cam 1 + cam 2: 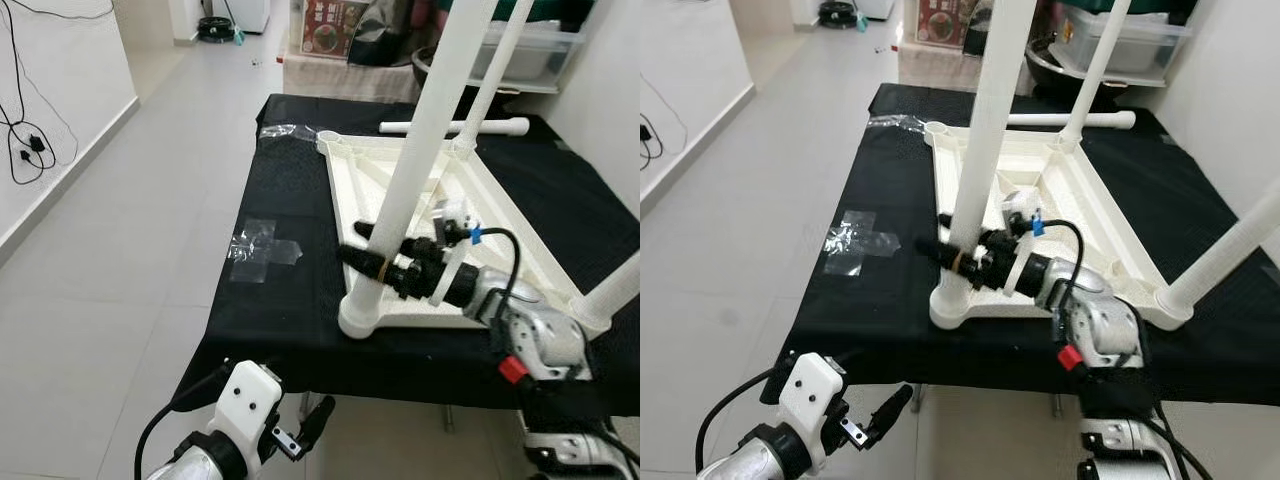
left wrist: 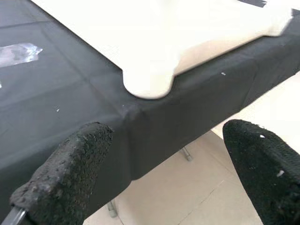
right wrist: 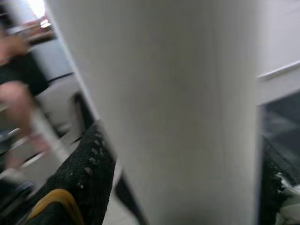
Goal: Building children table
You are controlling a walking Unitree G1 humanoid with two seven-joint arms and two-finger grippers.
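Nearest the camera, the left gripper (image 1: 305, 428) is hovering in front of the work surface's near edge, about level with its top, and its wrist view is showing the two black fingers (image 2: 65, 173) standing well apart with nothing between them, pointing at the cloth's draped edge and the white corner above it. Just beyond, the right gripper (image 1: 362, 250) is reaching in from the right over the near edge, its fingers closing around the near leg (image 1: 420, 150), a white tube rising tilted from the corner socket of the upturned tabletop (image 1: 400, 200); the right wrist view is showing that leg pressed between the pads (image 3: 89, 178). The tabletop itself is lying underside up on the cloth, ribs showing, with a second leg (image 1: 490, 70) standing in the far socket and a third leg (image 1: 615, 285) rising at the right corner. To the left of the tabletop, a piece of clear plastic wrap (image 1: 262, 250) is lying flat on the cloth. Farther back, a loose white tube (image 1: 455, 127) is lying across the cloth just behind the tabletop, and beyond the cloth a clear storage bin (image 1: 530, 50) is sitting near the wall.
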